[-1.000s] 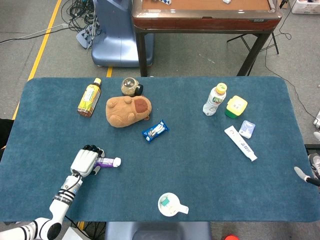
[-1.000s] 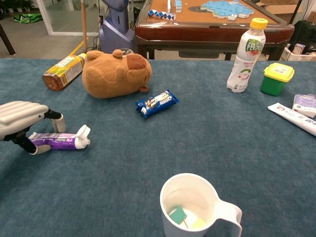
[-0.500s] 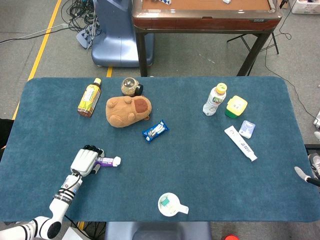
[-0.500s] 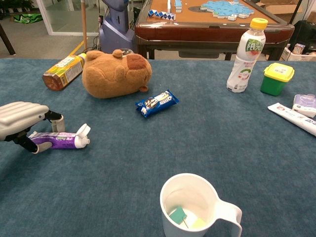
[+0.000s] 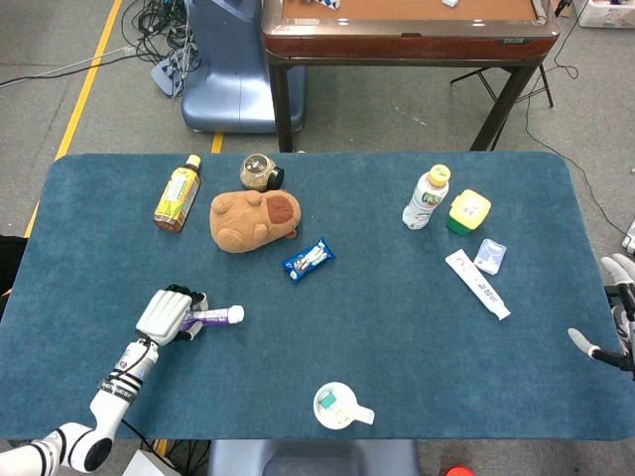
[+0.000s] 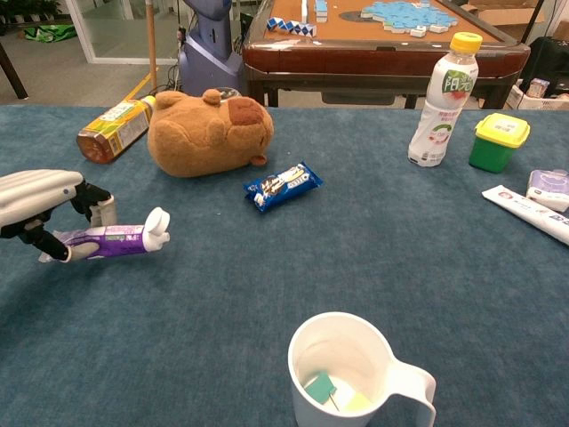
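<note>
Left hand grips purple tube; long axis left-right, white cap toward table centre, slightly raised.

Bright, even indoor light, soft faint shadows (chest view slightly bowed), sharp focus throughout.

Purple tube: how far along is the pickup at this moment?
Grasp looks made: the left hand grips the purple tube, cap end tilted up off the blue table. Lift barely begun; carrying and placing remain. Right hand hovers well above the table's edge, holding nothing visible.
</note>
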You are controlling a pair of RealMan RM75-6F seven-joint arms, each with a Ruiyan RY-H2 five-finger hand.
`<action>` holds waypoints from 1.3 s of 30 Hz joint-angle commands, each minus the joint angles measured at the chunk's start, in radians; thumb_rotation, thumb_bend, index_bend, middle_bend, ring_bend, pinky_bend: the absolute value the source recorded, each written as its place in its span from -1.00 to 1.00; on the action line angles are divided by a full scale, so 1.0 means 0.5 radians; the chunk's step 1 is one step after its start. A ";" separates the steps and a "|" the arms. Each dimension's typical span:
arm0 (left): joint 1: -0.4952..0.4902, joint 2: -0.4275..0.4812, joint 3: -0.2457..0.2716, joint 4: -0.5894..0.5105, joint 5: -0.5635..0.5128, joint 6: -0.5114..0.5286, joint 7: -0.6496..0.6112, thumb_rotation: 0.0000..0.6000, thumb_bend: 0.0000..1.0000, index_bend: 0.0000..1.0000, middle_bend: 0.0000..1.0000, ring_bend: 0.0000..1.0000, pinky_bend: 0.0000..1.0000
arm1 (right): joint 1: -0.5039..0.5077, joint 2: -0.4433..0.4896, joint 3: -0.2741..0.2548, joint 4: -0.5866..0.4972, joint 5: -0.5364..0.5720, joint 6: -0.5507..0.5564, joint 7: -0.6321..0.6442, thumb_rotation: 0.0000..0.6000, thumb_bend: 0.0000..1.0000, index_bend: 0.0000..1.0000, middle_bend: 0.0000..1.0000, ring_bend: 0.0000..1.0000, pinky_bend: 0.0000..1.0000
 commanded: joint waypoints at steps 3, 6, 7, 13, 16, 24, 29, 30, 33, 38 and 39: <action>-0.073 0.133 -0.055 -0.126 0.069 -0.022 -0.149 1.00 -0.25 0.14 0.13 -0.26 -0.42 | 0.111 -0.005 -0.017 -0.094 -0.147 -0.109 -0.107 1.00 -0.59 -0.87 -0.77 -0.98 -0.89; -0.118 0.200 -0.093 -0.203 0.079 -0.052 -0.219 1.00 -0.24 0.15 0.16 -0.24 -0.41 | 0.197 -0.015 -0.018 -0.154 -0.233 -0.201 -0.152 1.00 -0.57 -0.84 -0.76 -0.98 -0.89; -0.132 0.221 -0.104 -0.230 0.073 -0.069 -0.235 1.00 -0.24 0.16 0.17 -0.23 -0.40 | 0.225 -0.020 -0.019 -0.172 -0.262 -0.231 -0.169 1.00 -0.56 -0.82 -0.76 -0.98 -0.89; -0.212 0.316 -0.175 -0.389 0.022 -0.144 -0.259 1.00 -0.24 0.17 0.21 -0.20 -0.37 | 0.439 -0.105 0.001 -0.286 -0.412 -0.454 -0.316 1.00 -0.50 -0.75 -0.75 -0.98 -0.89; -0.243 0.342 -0.195 -0.461 -0.015 -0.174 -0.219 1.00 -0.24 0.18 0.23 -0.19 -0.35 | 0.565 -0.175 0.032 -0.316 -0.434 -0.581 -0.355 1.00 -0.48 -0.70 -0.75 -0.98 -0.89; -0.310 0.384 -0.233 -0.627 -0.130 -0.254 -0.136 1.00 -0.24 0.19 0.26 -0.17 -0.35 | 0.851 -0.403 0.135 -0.347 -0.284 -0.887 -0.542 0.64 -0.46 -0.62 -0.75 -0.98 -0.89; -0.338 0.411 -0.248 -0.712 -0.202 -0.281 -0.110 1.00 -0.24 0.20 0.27 -0.17 -0.35 | 1.024 -0.552 0.207 -0.329 -0.122 -1.036 -0.665 0.61 -0.42 -0.59 -0.75 -0.98 -0.89; -0.342 0.412 -0.249 -0.718 -0.208 -0.282 -0.107 1.00 -0.24 0.20 0.27 -0.17 -0.35 | 1.049 -0.575 0.217 -0.322 -0.098 -1.052 -0.687 0.60 -0.41 -0.59 -0.75 -0.98 -0.89; -0.356 0.411 -0.254 -0.733 -0.229 -0.290 -0.109 1.00 -0.24 0.20 0.27 -0.17 -0.35 | 1.125 -0.640 0.235 -0.302 -0.022 -1.114 -0.756 0.61 -0.38 -0.58 -0.75 -0.98 -0.89; -0.385 0.401 -0.256 -0.749 -0.250 -0.302 -0.098 1.00 -0.24 0.20 0.27 -0.17 -0.35 | 1.249 -0.759 0.253 -0.261 0.082 -1.186 -0.871 0.61 -0.35 -0.57 -0.75 -0.98 -0.89; -0.389 0.398 -0.255 -0.750 -0.253 -0.302 -0.096 1.00 -0.24 0.20 0.27 -0.17 -0.35 | 1.267 -0.777 0.255 -0.254 0.097 -1.192 -0.887 0.61 -0.34 -0.57 -0.75 -0.98 -0.89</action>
